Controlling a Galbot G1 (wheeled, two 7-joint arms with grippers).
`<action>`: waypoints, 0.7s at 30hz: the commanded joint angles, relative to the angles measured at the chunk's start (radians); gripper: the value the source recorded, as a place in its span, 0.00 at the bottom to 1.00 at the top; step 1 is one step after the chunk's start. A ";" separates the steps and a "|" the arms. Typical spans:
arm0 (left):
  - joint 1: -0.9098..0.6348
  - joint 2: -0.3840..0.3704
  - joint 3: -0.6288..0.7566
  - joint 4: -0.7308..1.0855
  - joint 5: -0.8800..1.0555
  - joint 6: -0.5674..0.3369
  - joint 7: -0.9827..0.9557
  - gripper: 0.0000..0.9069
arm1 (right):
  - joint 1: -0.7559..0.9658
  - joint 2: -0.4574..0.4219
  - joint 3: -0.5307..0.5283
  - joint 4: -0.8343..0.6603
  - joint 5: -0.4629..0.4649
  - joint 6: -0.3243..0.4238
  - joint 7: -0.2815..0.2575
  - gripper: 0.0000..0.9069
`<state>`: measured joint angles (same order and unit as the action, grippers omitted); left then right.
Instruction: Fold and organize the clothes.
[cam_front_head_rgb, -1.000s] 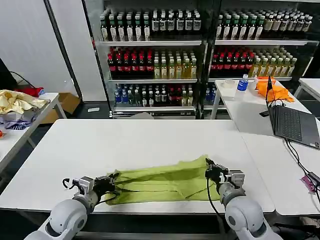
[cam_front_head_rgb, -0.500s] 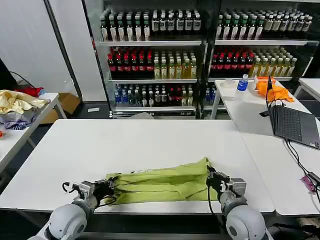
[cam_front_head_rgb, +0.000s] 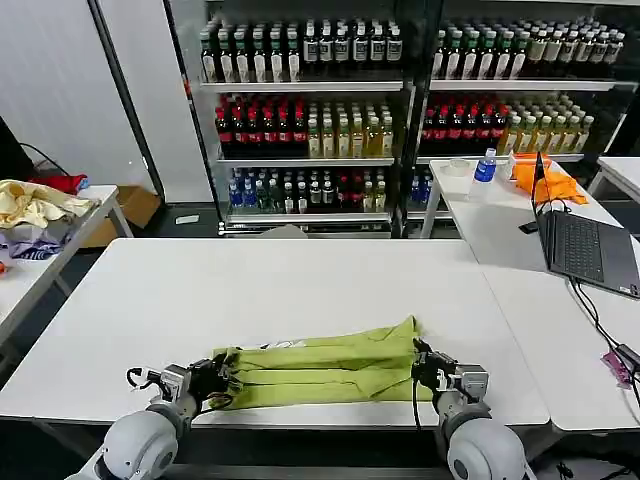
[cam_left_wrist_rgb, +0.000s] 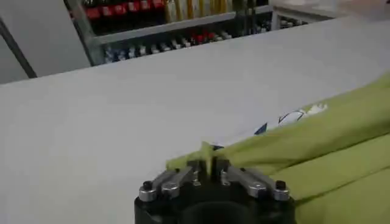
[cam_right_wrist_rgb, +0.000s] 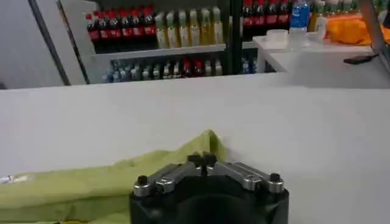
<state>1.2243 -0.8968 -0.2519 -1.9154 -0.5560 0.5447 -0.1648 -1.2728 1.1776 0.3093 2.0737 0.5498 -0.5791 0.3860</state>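
With the lime T-shirt (cam_front_head_rgb: 320, 366) bunched lengthwise near the table's (cam_front_head_rgb: 300, 280) near edge, each end pinched by a clenched claw (left gripper (cam_front_head_rgb: 222, 377), right gripper (cam_front_head_rgb: 420, 362)), both ends should be drawn evenly, kept taut and level.

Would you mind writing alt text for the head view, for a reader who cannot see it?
A lime green T-shirt, folded into a long band, lies near the front edge of a white table, with the left gripper shut on its left end and the right gripper shut on its right end. Shelves of bottled drinks stand behind.
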 joint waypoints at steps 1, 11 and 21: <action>0.013 -0.012 -0.010 -0.043 0.054 -0.062 -0.036 1.00 | -0.002 0.001 -0.005 0.005 -0.046 0.001 0.002 1.00; 0.146 -0.047 -0.107 -0.190 0.039 -0.047 -0.145 1.00 | -0.073 -0.010 0.030 0.094 -0.078 0.002 -0.002 1.00; 0.241 -0.162 -0.083 -0.184 0.007 -0.018 -0.190 1.00 | -0.124 0.007 0.052 0.119 -0.087 0.005 0.001 1.00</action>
<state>1.3723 -0.9691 -0.3254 -2.0643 -0.5289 0.5180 -0.2987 -1.3585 1.1809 0.3507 2.1626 0.4748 -0.5754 0.3865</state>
